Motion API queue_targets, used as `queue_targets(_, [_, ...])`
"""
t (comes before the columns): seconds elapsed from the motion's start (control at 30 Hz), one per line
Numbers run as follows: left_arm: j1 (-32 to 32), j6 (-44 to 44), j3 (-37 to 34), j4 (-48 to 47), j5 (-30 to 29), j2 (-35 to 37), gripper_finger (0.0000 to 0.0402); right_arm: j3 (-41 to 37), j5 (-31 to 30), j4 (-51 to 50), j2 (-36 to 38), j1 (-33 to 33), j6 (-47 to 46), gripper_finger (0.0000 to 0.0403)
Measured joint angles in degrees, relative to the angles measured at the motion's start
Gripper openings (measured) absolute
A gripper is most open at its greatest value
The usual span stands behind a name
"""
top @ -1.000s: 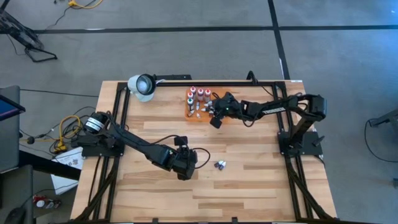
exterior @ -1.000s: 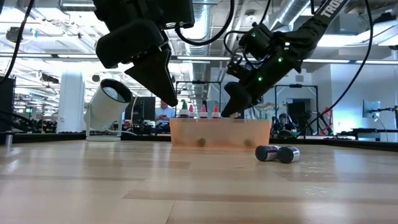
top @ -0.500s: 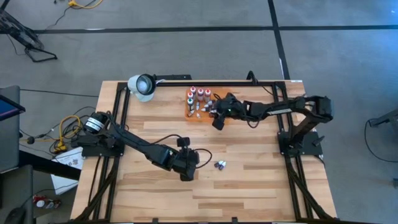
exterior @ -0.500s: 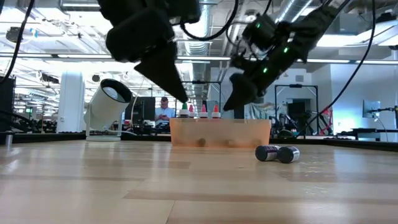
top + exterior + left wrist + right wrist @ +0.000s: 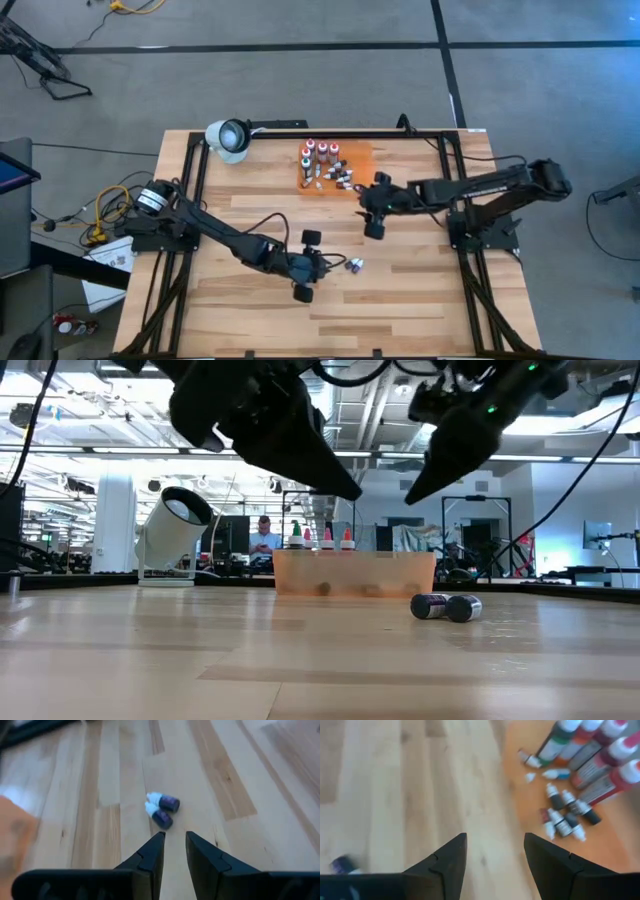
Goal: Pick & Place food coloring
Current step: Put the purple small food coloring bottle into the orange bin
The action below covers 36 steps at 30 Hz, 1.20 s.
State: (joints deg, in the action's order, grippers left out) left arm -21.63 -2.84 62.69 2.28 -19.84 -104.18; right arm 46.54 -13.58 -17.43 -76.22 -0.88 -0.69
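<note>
Two tiny dark food coloring droppers [image 5: 352, 265] [image 5: 446, 606] [image 5: 161, 809] lie on their sides, side by side, on the bare wood. My left gripper [image 5: 328, 268] [image 5: 172, 839] hangs partly open just short of them, fingers aimed at them, touching nothing. The other food coloring bottles [image 5: 322, 160] [image 5: 590, 750] are on the orange mat [image 5: 357, 155] [image 5: 602, 842]: tall white-capped ones upright, small droppers [image 5: 565, 817] lying down. My right gripper [image 5: 368, 205] [image 5: 495, 845] is open and empty above the wood, on the near right of the mat.
A white lamp [image 5: 228, 138] [image 5: 175, 530] stands at the far left of the table. A dark rail [image 5: 330, 131] runs along the far edge behind the mat. Bare wood stretches between the mat and the two loose droppers. People and desks show in the room beyond.
My right gripper has risen from the mat and drawn back toward the table's near and right edges. My left gripper has gone toward the right and near edges, closer to the two dark droppers, which have not moved.
</note>
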Motion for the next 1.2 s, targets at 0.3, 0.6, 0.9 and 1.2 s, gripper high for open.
queue_targets(0.3, [2.85,-3.0,-4.53,11.79,5.21,0.0,0.0104,0.0,-5.83,-7.63,1.42,-5.66,-7.68,0.0191])
queue_targets(0.6, [4.39,-3.49,-7.14,17.47,9.07,0.0,0.0147,0.0,-7.58,-12.68,1.39,-9.59,-14.97,0.0184])
queue_targets(0.9, [4.72,-6.82,-6.88,26.11,10.43,-6.53,0.0154,0.01,-7.54,-8.46,3.86,-15.79,-12.95,0.0179])
queue_targets(1.2, [7.08,-2.29,-3.78,28.82,12.15,-11.37,0.0154,0.0,-12.39,-7.41,10.64,-24.35,-12.36,0.017])
